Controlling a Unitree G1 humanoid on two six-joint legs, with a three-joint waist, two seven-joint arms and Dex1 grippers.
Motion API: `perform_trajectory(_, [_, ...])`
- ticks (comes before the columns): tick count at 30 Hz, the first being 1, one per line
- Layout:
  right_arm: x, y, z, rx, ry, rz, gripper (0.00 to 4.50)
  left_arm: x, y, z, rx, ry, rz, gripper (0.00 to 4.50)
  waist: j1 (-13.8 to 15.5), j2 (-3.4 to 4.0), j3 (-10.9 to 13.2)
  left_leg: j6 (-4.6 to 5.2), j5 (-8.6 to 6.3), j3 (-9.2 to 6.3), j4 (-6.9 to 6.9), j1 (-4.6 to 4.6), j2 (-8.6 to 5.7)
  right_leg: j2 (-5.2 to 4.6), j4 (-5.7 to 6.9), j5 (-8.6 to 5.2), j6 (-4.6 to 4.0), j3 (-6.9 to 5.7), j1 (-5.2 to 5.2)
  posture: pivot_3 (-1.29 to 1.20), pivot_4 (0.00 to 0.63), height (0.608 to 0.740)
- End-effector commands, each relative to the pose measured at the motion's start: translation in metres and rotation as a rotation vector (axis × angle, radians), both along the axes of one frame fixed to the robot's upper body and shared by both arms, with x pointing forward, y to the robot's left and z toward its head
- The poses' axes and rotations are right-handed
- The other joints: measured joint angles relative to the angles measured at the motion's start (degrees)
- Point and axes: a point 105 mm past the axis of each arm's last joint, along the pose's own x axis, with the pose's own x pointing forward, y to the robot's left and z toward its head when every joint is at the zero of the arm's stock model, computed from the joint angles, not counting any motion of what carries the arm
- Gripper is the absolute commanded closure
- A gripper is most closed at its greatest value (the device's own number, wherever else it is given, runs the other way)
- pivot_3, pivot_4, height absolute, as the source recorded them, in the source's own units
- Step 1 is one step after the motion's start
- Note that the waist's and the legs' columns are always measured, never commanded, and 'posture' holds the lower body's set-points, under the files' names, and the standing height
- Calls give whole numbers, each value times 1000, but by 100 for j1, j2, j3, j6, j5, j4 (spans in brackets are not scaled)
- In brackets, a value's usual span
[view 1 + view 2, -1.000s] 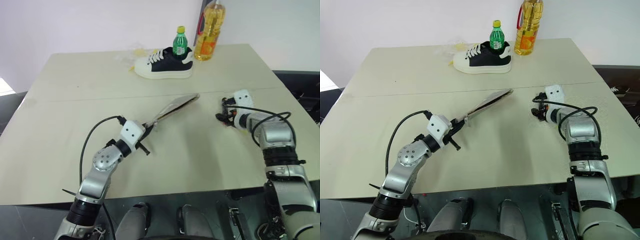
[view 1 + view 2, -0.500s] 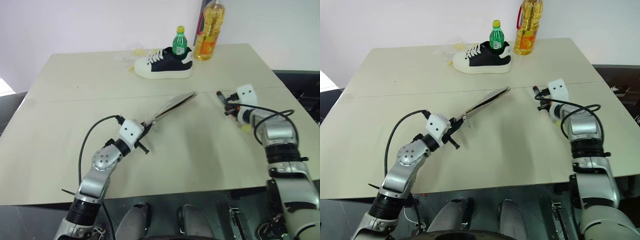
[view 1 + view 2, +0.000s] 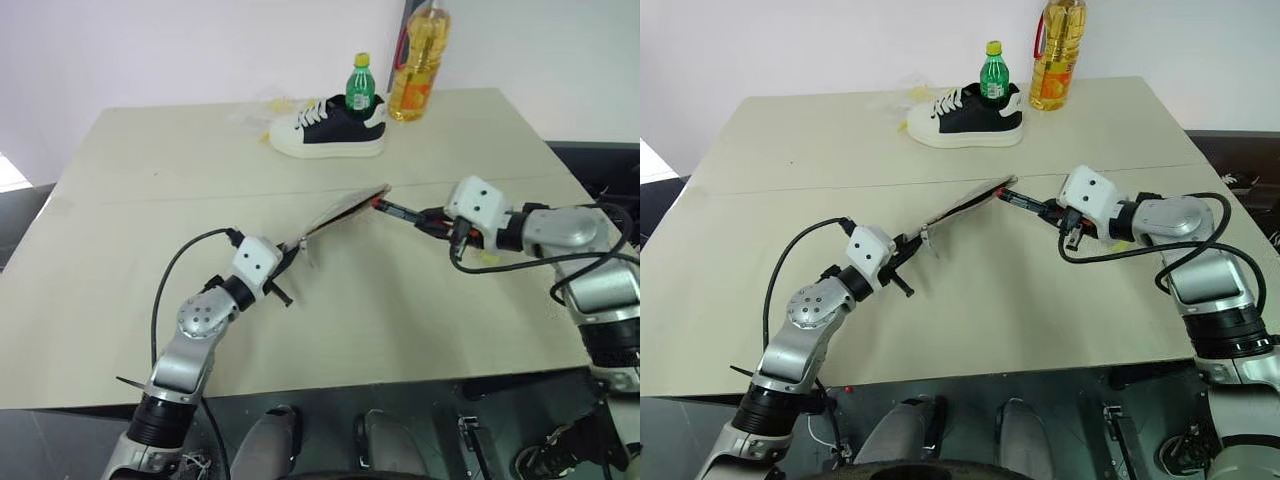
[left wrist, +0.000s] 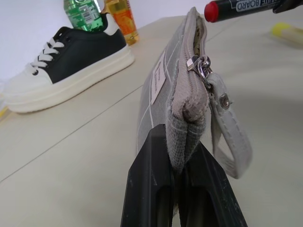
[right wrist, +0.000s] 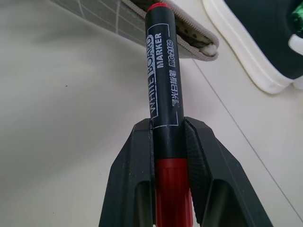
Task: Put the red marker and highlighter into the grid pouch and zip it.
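Right wrist view shows the right claw (image 5: pixel 169 142) clamped on the red marker (image 5: pixel 162 85), black barrel forward, its red end just at the open mouth of the grid pouch (image 5: pixel 142 21); the pen seems aimed along the claw so that it can slide straight in. In the left wrist view the left claw (image 4: pixel 176 165) is pinched tight on the pouch's near corner, by the zipper pull and wrist strap, holding the case up on edge off the counter (image 3: pixel 380 300) so the unzipped edge faces the incoming pen. From the head camera the pouch slants up from the left claw toward the right one, and the marker's tip touches or nearly touches its far end. The highlighter (image 3: pixel 488 258) lies on the counter just beside the right arm, not yet picked up. A shoe (image 3: pixel 328 128) and two bottles stand close together at the far edge.
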Motion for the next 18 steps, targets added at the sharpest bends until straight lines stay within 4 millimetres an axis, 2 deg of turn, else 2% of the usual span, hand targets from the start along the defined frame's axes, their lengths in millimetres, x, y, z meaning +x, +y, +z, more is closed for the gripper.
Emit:
perform_trajectory(1, [2,7,13,-9,-63,23,4148,-5,-5,15,-10,-57,-35,4500,-6,0,0,0,0,0,-1,0,0,0,-1,0,0,0,0,0,150,738])
perform_trajectory(7, [2,11,13,-12,-66,35,4148,-5,-5,15,-7,-55,-37,4500,-9,0,0,0,0,0,-1,0,1,0,0,0,0,0,-2,0,150,738])
perform_trajectory(18, [-4,12,33,35,-92,62,4148,-6,-6,10,2,-45,-40,4500,-9,0,0,0,0,0,-1,0,0,0,0,0,0,0,-1,0,150,738])
